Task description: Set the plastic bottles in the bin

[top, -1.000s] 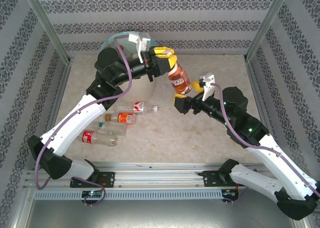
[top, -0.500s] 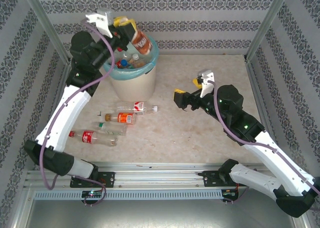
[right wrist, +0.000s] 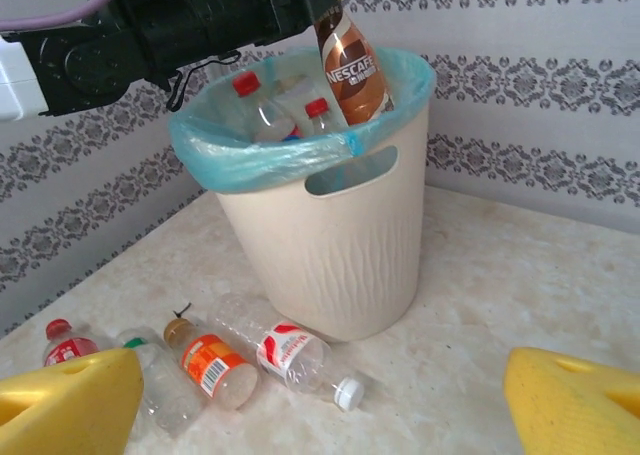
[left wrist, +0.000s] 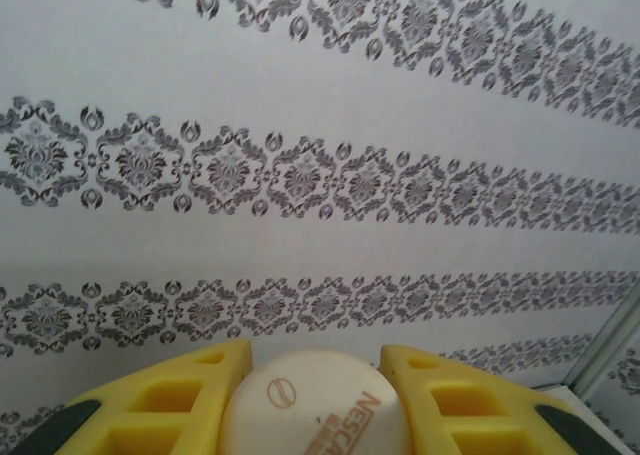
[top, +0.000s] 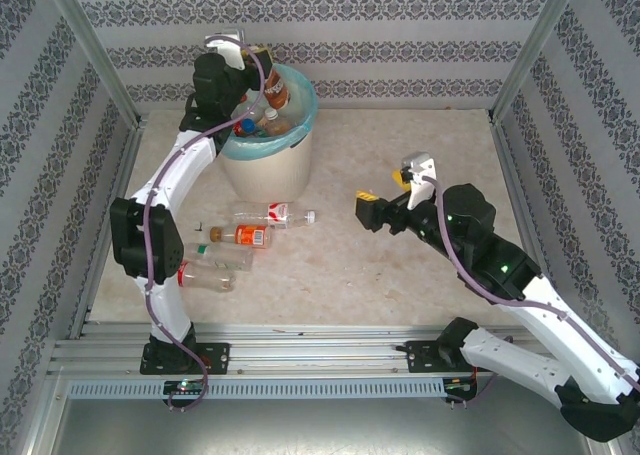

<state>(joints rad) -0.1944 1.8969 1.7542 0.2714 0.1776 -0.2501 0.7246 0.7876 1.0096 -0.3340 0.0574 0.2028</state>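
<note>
Swung across from mid-table, the left gripper (top: 258, 57) now holds the brown Nescafé bottle (right wrist: 352, 70) upright in the mouth of the bin (top: 270, 170), so letting go looks like all that remains for this one.
Its yellow fingers (left wrist: 170, 395) clamp the bottle's white top end. The base dips below the thin, crinkled blue-green liner (right wrist: 260, 155), beside red-capped bottles (right wrist: 245, 83) already inside. The right gripper (top: 366, 211) waits with jaws wide apart and empty. The bin is cream, faintly ribbed rigid plastic, and four clear loose bottles (top: 243, 236) lie on the marbled table (top: 400, 275) at its foot, likely to roll.
</note>
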